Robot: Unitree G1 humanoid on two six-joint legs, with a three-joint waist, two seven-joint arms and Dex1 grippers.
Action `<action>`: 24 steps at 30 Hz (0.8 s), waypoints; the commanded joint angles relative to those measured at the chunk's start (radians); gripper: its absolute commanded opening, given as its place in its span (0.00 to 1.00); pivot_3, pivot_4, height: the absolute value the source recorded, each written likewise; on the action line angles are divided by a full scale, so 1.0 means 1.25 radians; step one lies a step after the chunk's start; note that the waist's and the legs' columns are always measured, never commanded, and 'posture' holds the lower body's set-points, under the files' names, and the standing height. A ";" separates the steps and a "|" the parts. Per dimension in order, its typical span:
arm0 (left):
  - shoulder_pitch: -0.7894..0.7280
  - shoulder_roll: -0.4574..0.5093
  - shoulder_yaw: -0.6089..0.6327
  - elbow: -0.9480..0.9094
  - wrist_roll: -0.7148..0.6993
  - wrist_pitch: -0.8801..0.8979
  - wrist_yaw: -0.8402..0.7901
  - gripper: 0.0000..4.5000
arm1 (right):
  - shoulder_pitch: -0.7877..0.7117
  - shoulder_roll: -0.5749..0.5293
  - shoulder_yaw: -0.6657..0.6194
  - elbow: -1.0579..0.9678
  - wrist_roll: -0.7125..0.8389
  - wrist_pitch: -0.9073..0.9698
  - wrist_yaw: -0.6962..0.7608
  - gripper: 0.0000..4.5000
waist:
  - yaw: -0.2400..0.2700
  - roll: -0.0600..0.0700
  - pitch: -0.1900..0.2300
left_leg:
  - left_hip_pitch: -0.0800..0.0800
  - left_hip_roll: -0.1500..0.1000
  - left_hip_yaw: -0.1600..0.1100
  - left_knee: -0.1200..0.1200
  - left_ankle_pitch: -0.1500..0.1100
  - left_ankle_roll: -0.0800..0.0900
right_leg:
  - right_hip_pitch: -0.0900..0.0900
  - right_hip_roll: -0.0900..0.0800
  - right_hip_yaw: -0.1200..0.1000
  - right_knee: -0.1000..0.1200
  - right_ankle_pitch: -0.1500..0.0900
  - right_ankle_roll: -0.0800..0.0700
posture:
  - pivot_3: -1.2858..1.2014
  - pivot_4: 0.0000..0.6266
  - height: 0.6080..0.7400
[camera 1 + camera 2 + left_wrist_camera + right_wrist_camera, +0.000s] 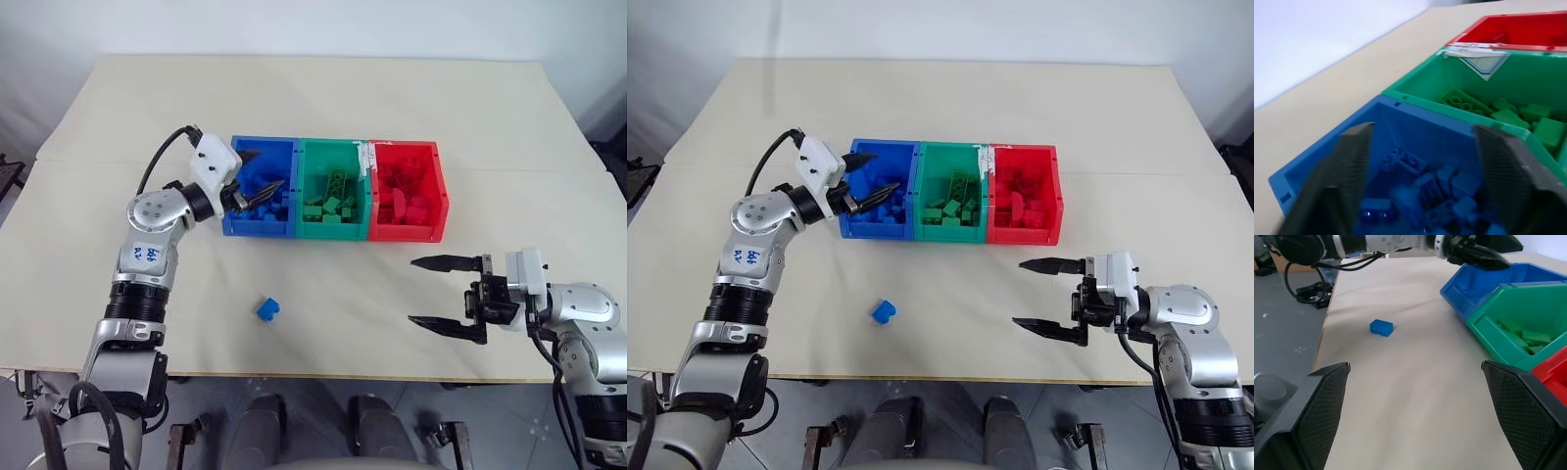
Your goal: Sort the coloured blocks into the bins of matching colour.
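Beige table [323,108], bins mid-table, one blue block [266,308] loose in front of them

I have the left gripper [257,174] spread and holding nothing over the blue bin [227,223], which already holds blue bricks; the green bin [333,228] and red bin [407,233] beside it are part-filled too. My right gripper [447,298] hangs wide apart and bare near the table edge, in front of the red bin. The loose block lies well in front of the blue bin, nearer my left arm. Risk as I judge it: it is small, so an off-centre pinch could flick it off the front edge, and a low left wrist could catch the bin wall and shove the joined row
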 commanded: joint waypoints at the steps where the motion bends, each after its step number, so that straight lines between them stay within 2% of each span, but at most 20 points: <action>1: 0.082 0.057 0.042 -0.112 -0.060 -0.018 -0.081 0.94 | -0.001 0.004 -0.011 -0.024 0.015 -0.005 -0.009 1.00 | -0.005 0.000 0.000 | 0.000 0.000 0.000 0.000 0.000 0.000 | 0.000 0.000 0.000 0.000 0.000 0.000 | 0.52 0.24 1.00; 6: 0.293 0.175 0.132 -0.270 -0.179 -0.015 -0.229 0.94 | -0.029 0.002 -0.007 0.000 0.023 -0.005 0.012 1.00 | -0.013 0.000 0.000 | 0.000 0.003 0.000 -0.001 0.000 0.000 | 0.000 0.000 0.000 0.000 0.000 0.000 | 0.52 0.24 1.00; 8: 0.386 0.209 0.212 -0.297 -0.226 0.004 -0.249 0.97 | -0.044 0.002 0.003 0.022 0.015 -0.015 0.031 1.00 | -0.014 0.000 0.000 | 0.001 0.003 0.000 -0.001 0.000 0.000 | 0.000 -0.001 0.000 -0.002 0.000 0.000 | 0.52 0.24 1.00; 12: 0.524 0.243 0.316 -0.320 -0.248 0.003 -0.254 0.97 | -0.067 0.006 0.014 0.059 0.007 -0.034 0.054 1.00 | -0.012 0.000 0.000 | 0.001 0.003 -0.001 -0.001 -0.001 0.001 | 0.001 -0.002 0.000 -0.004 0.000 0.000 | 0.52 0.24 1.00; 16: 0.672 0.262 0.415 -0.267 -0.245 -0.027 -0.294 0.97 | -0.090 0.009 0.026 0.099 -0.003 -0.058 0.078 1.00 | -0.018 0.000 0.000 | 0.002 0.002 0.000 -0.003 -0.002 0.002 | 0.001 -0.003 0.000 -0.004 0.000 0.000 | 0.52 0.24 1.00; 20: 0.724 0.240 0.420 -0.292 -0.254 -0.033 -0.293 0.97 | -0.110 0.012 0.032 0.126 -0.008 -0.072 0.095 1.00 | -0.016 0.000 0.000 | 0.002 0.003 0.000 -0.004 -0.002 0.003 | 0.001 -0.003 0.000 -0.005 0.000 0.000 | 0.52 0.24 1.00; 24: 0.742 0.215 0.320 -0.440 -0.268 0.027 -0.290 0.97 | -0.122 0.013 0.036 0.131 -0.006 -0.073 0.109 1.00 | -0.012 0.000 0.000 | 0.002 0.002 0.000 -0.004 -0.002 0.004 | 0.001 -0.004 0.000 -0.005 0.000 0.000 | 0.52 0.24 1.00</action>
